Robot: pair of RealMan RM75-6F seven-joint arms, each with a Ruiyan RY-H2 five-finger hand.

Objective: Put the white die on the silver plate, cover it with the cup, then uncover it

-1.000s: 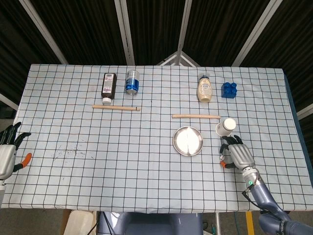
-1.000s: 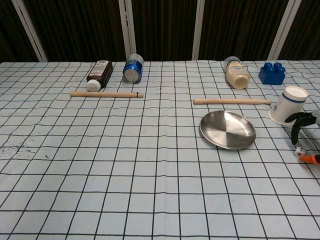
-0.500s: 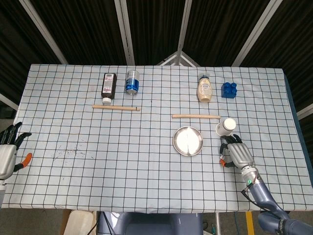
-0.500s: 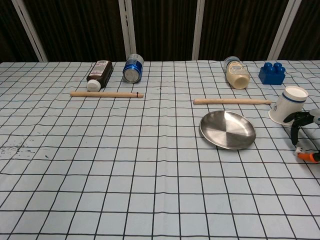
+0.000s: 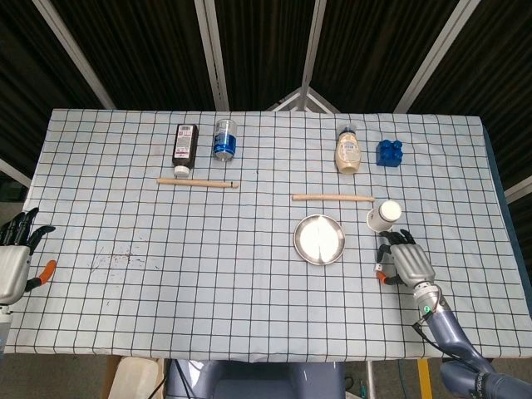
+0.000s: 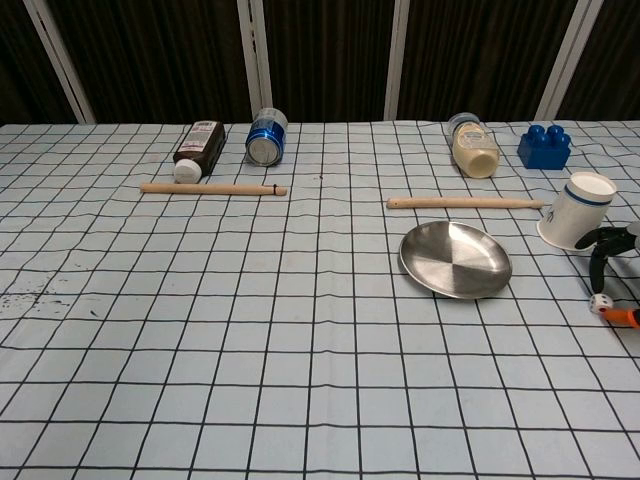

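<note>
The white die (image 6: 598,304) sits low over the cloth on the right part of the table, right of the silver plate (image 6: 455,259). My right hand (image 5: 406,262) is curled over the die and pinches it between a dark fingertip (image 6: 597,270) and the orange thumb tip. In the head view the die (image 5: 378,267) is a small white spot at the hand's left side. Just beyond the hand stands the white cup (image 5: 384,214), tilted, also seen as the cup (image 6: 575,210) in the chest view. The plate (image 5: 319,239) holds nothing. My left hand (image 5: 15,258) hangs at the table's left edge with fingers spread and empty.
A wooden stick (image 5: 332,198) lies behind the plate and another stick (image 5: 197,183) lies at the left. Along the back lie a dark bottle (image 5: 184,144), a blue can (image 5: 224,138), a cream bottle (image 5: 347,151) and a blue block (image 5: 389,153).
My right hand has barely moved, and the die is in about the same place. The left hand has hardly moved.
</note>
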